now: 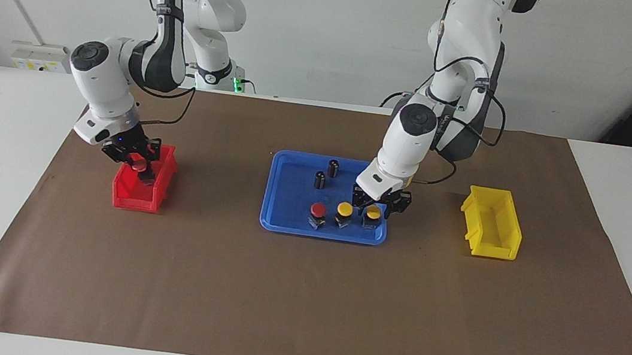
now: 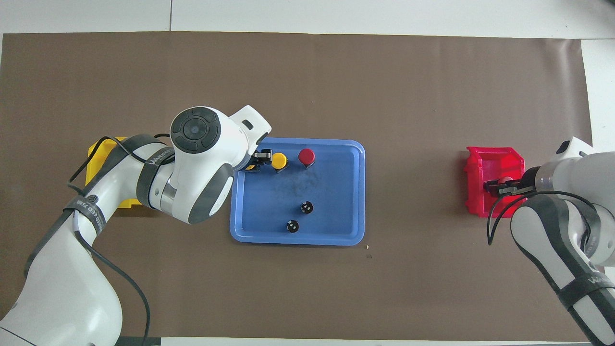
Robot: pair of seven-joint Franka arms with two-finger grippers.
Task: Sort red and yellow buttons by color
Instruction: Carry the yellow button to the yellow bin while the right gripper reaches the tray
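In the blue tray (image 1: 289,198) one red button (image 1: 318,210) and two yellow buttons (image 1: 344,209) (image 1: 372,213) stand in a row along the edge farthest from the robots. My left gripper (image 1: 376,204) is open, low over the yellow button at the left arm's end of the row, its fingers on either side of the cap. That button is mostly hidden under the hand in the overhead view (image 2: 250,167). My right gripper (image 1: 139,171) is shut on a second red button (image 1: 138,165) and holds it inside the top of the red bin (image 1: 130,194).
Two small dark cylinders (image 1: 333,168) (image 1: 320,180) stand in the tray nearer to the robots. A yellow bin (image 1: 492,223) sits toward the left arm's end of the table. Brown paper covers the table.
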